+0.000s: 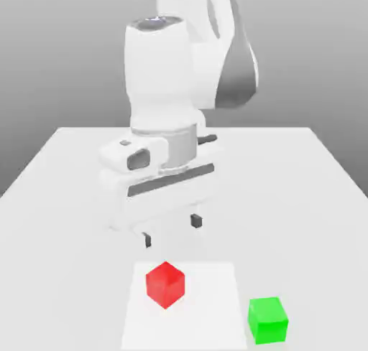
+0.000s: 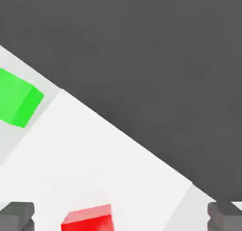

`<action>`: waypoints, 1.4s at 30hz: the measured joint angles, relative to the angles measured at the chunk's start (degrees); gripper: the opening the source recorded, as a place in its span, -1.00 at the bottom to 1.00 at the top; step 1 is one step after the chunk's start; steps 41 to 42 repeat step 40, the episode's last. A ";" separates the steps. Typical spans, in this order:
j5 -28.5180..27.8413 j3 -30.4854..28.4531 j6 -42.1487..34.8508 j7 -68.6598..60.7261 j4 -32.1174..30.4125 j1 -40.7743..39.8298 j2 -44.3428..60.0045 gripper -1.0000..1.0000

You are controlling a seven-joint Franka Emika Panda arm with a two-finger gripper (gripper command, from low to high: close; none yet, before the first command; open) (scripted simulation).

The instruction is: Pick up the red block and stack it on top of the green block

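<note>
no readable text, no labels, no numbers, no signs

red block [image 1: 165, 285]: smooth, a bit shiny | green block [image 1: 268, 320]: smooth, like plastic | table [image 1: 287, 199]: smooth, plain | robot arm [image 1: 159, 77]: smooth, like hard plastic

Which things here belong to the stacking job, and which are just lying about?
Part of the job:
- red block
- green block
- gripper, open above the red block

Not part of it:
- white square under the red block
- table
</note>
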 joint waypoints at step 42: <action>0.59 12.01 0.69 0.54 13.78 9.68 18.33 1.00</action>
